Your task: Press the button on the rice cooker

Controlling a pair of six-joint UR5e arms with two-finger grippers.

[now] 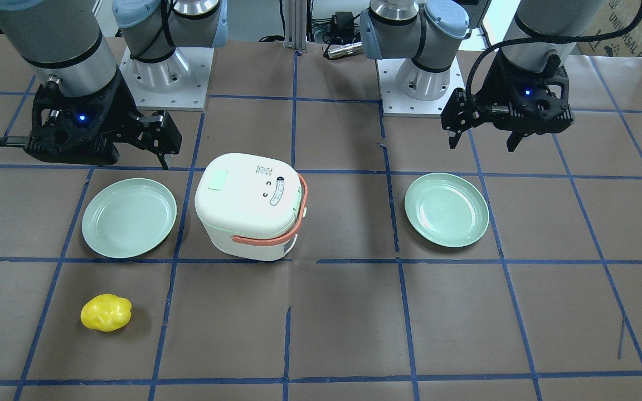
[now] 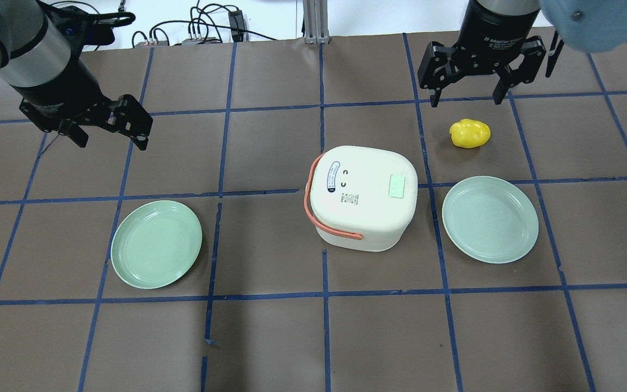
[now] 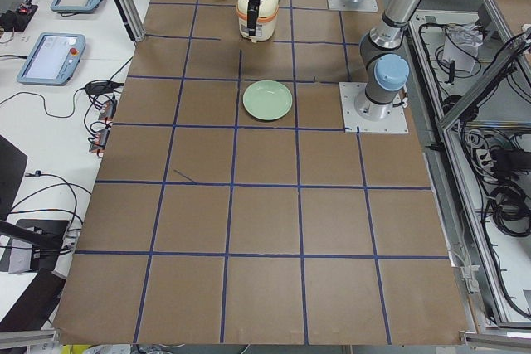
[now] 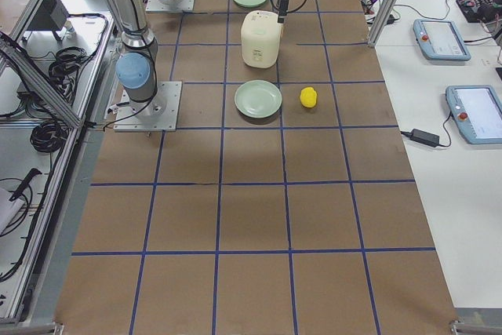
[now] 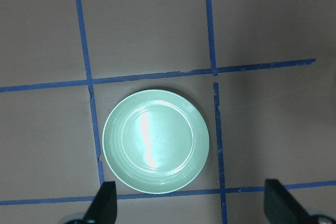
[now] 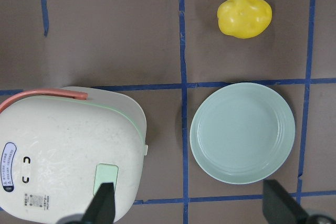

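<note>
The white rice cooker (image 1: 248, 209) with a salmon handle stands mid-table, lid shut. Its pale green button (image 1: 217, 180) is on the lid, toward my right side; it also shows in the overhead view (image 2: 397, 186) and the right wrist view (image 6: 105, 178). My right gripper (image 1: 156, 142) is open and empty, hovering high above and beside the cooker (image 6: 68, 150), not touching it; its left fingertip overlaps the button in the wrist view. My left gripper (image 1: 482, 139) is open and empty, high over the green plate (image 5: 156, 141) on my left.
Two pale green plates flank the cooker: one on my left (image 2: 157, 244), one on my right (image 2: 490, 219). A yellow lumpy object (image 2: 470, 133) lies beyond the right plate. The brown table has blue tape grid lines.
</note>
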